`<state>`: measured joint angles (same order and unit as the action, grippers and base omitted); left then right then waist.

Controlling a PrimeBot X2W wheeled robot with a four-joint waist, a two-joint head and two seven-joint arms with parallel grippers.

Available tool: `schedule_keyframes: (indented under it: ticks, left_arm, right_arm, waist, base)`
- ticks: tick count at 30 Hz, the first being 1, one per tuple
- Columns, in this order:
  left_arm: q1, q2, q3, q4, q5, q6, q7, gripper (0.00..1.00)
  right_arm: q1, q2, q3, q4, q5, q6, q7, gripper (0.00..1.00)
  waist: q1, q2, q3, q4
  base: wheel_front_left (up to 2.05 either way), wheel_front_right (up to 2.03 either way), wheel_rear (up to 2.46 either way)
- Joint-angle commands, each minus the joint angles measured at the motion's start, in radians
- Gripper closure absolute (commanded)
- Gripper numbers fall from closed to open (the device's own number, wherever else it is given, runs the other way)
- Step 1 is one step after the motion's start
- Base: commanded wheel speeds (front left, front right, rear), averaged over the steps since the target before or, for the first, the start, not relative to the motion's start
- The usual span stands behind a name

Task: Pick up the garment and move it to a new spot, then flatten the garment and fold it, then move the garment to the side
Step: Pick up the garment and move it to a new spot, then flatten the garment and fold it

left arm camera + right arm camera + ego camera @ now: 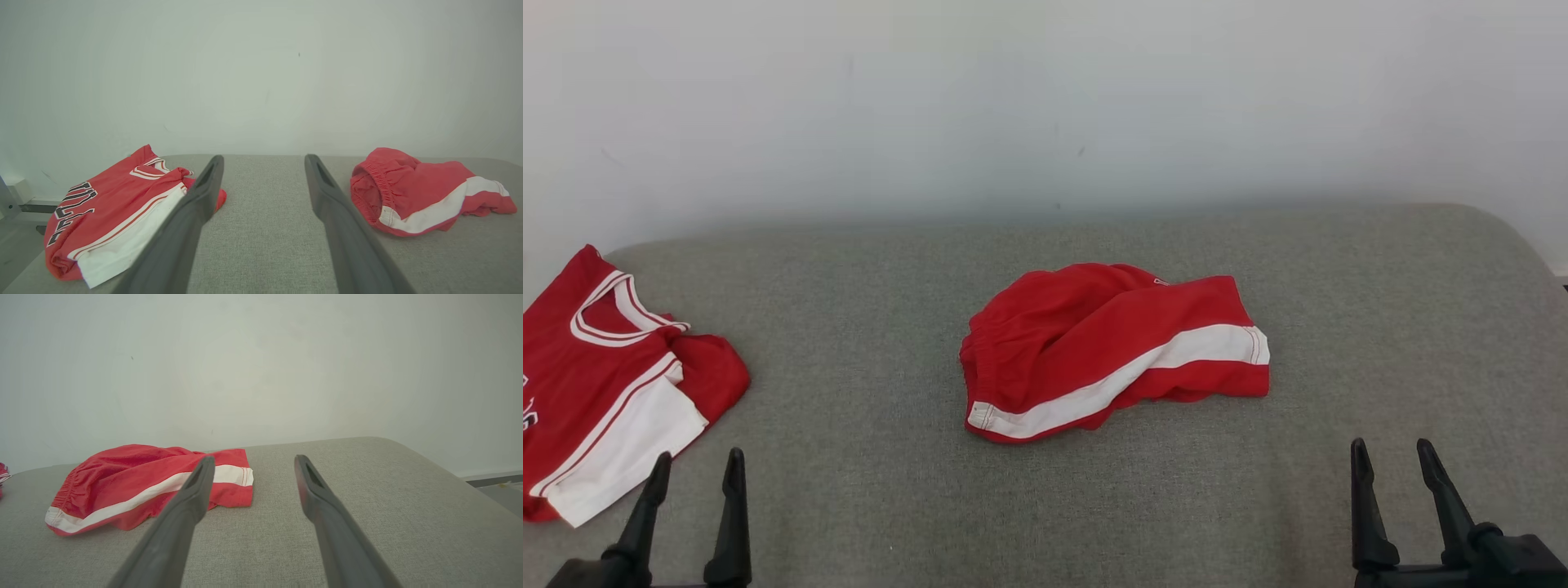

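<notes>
With the left gripper [699, 457] and right gripper [1391, 447] both spread and empty, a pinch on the bunched red shorts [1111, 351] could catch only one layer and drag them crumpled. They lie mid-way across the table [1045, 506], well apart from the jersey [605, 384], long axis crosswise, waistband [972, 367] toward the robot's left.

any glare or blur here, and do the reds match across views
Head view: soft even light, no glare, saturated reds, a faint shadow under the red shorts. Left wrist view: paler, pinkish cast on the jersey; the left gripper looks soft up close. Right wrist view: same washed cast, the right gripper likewise soft.
</notes>
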<state>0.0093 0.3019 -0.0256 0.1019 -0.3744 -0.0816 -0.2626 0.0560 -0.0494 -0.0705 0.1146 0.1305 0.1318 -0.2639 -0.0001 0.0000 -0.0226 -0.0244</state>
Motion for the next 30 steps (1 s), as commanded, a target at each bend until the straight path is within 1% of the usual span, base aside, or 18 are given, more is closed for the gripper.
schedule_keyframes:
  ticks: [1,5,10,15,20,25,30]
  left_arm:
    - [0.017,-0.016,0.013,0.000,0.017,-0.011,-0.003,0.00]
    - [0.021,-0.045,0.018,0.008,0.051,-0.028,-0.003,0.00]
    - [0.013,-0.046,0.000,0.024,0.116,-0.040,-0.003,0.00]
    - [0.011,-0.056,0.009,0.028,0.134,-0.045,-0.003,0.00]
    - [0.014,-0.065,0.035,0.021,0.134,-0.049,-0.003,0.00]
    - [0.029,-0.077,0.057,0.017,0.096,-0.049,-0.003,0.00]
    - [0.034,-0.069,0.050,0.010,0.082,-0.048,-0.003,0.00]
  right_arm:
    - [0.012,-0.002,-0.004,0.006,0.005,-0.002,-0.001,0.00]
    - [0.013,-0.002,-0.004,0.013,0.009,-0.002,-0.001,0.00]
    - [0.009,-0.002,-0.004,0.021,0.010,-0.002,-0.001,0.00]
    - [0.004,-0.002,-0.005,0.027,0.007,-0.002,-0.001,0.00]
    - [0.002,-0.002,-0.006,0.033,0.009,-0.002,-0.001,0.00]
    - [0.004,-0.002,-0.003,0.036,0.014,-0.002,-0.001,0.00]
    - [0.005,-0.002,-0.001,0.037,0.017,-0.002,-0.001,0.00]
  waist:
    - [0.0001,0.0000,0.002,0.000]
    - [0.0001,0.0000,0.007,-0.001]
    - [0.0001,0.0000,0.011,-0.005]
    - [0.0001,0.0000,0.013,-0.006]
    - [0.0001,0.0000,0.013,-0.006]
    - [0.0001,0.0000,0.012,-0.006]
    - [0.0001,0.0000,0.012,-0.006]
  base:
    - [0.00,0.00,0.00]
    - [0.00,0.00,0.00]
    - [0.00,0.00,0.00]
    - [0.00,0.00,0.00]
    - [0.00,0.00,0.00]
    - [0.00,0.00,0.00]
    - [0.00,0.00,0.00]
